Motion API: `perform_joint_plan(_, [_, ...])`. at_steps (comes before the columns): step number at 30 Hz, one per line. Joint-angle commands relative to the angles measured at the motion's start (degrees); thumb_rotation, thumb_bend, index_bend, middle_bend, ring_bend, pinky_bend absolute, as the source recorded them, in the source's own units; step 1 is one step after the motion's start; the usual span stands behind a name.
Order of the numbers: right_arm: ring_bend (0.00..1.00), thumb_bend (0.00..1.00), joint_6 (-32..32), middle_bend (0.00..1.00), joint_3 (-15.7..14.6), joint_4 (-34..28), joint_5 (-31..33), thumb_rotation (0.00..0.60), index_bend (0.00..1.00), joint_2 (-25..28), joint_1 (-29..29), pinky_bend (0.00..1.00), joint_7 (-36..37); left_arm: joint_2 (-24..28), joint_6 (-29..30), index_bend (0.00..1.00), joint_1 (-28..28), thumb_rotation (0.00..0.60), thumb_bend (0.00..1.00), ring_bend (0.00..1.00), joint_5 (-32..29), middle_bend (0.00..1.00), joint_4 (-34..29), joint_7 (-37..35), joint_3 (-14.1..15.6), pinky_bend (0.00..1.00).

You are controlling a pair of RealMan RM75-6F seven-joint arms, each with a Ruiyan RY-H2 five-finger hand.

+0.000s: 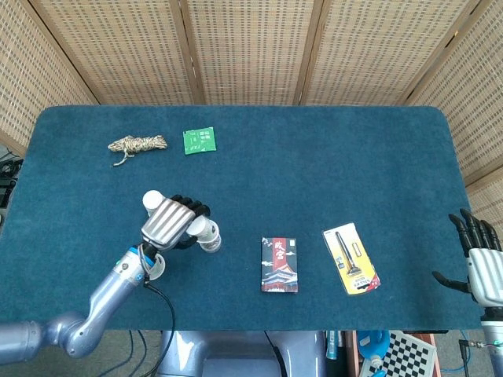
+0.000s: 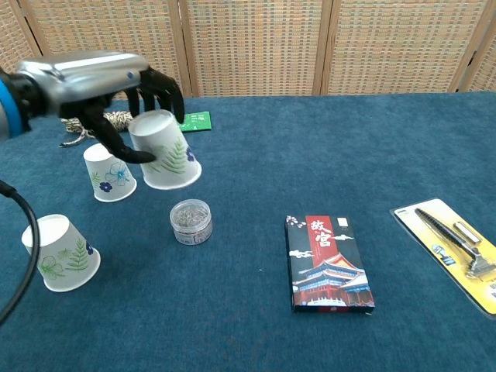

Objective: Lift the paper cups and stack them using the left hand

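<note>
Left hand (image 2: 116,85) holds one paper cup (image 2: 164,151) upside down, lifted off the blue worktop (image 2: 310,139), fingers and thumb around its sides. Three paper cups total: held one with green leaf print, second (image 2: 108,172) inverted with blue flower print just left of it, third (image 2: 60,253) inverted with leaf print near front left. Small round tin (image 2: 191,222) sits below the lifted cup, exposed. Around: rope bundle (image 1: 137,144), green card (image 1: 200,140), dark box (image 2: 329,262) with Chinese characters, not legible, yellow blister pack (image 1: 351,258) with black tool. Right hand (image 1: 481,259) at far right edge, fingers spread, holding nothing.
</note>
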Motion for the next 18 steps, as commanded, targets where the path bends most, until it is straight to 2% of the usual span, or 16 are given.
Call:
perform_joint_plan(1, [0.00,0.00,0.11,0.00,-0.18,-0.36,-0.17,0.600,0.00,-0.26,0.01,0.00,-0.81,9.45,1.98,0.36,4.14,0.600,0.29,0.38,6.89,0.45,-5.08,-6.41,2.67,0.37])
perform_joint_plan(4, [0.00,0.00,0.11,0.00,-0.16,-0.38,-0.08,0.600,0.00,-0.30,0.01,0.00,-0.95,12.46,2.22,0.36,5.78,0.600,0.29,0.38,10.70,0.45,-5.10,-11.01,4.46,0.37])
perform_joint_plan(6, [0.00,0.00,-0.01,0.00,-0.07,-0.34,0.18,0.600,0.00,-0.27,0.03,0.00,-0.79,14.93,3.27,0.36,7.88,0.600,0.28,0.38,14.82,0.45,-4.22,-15.39,6.84,0.37])
perform_joint_plan(12, [0.00,0.00,0.12,0.00,0.00,-0.45,0.21,0.600,0.00,-0.10,-0.02,0.00,-0.59,17.78,5.84,0.36,11.15,0.600,0.29,0.38,24.27,0.45,0.18,-25.25,11.48,0.37])
perform_joint_plan(18, [0.00,0.00,0.38,0.00,-0.11,-0.62,-0.04,0.600,0.00,-0.06,-0.13,0.00,-0.70,18.09,8.22,0.36,13.70,0.600,0.29,0.38,28.17,0.45,4.33,-28.50,14.00,0.37])
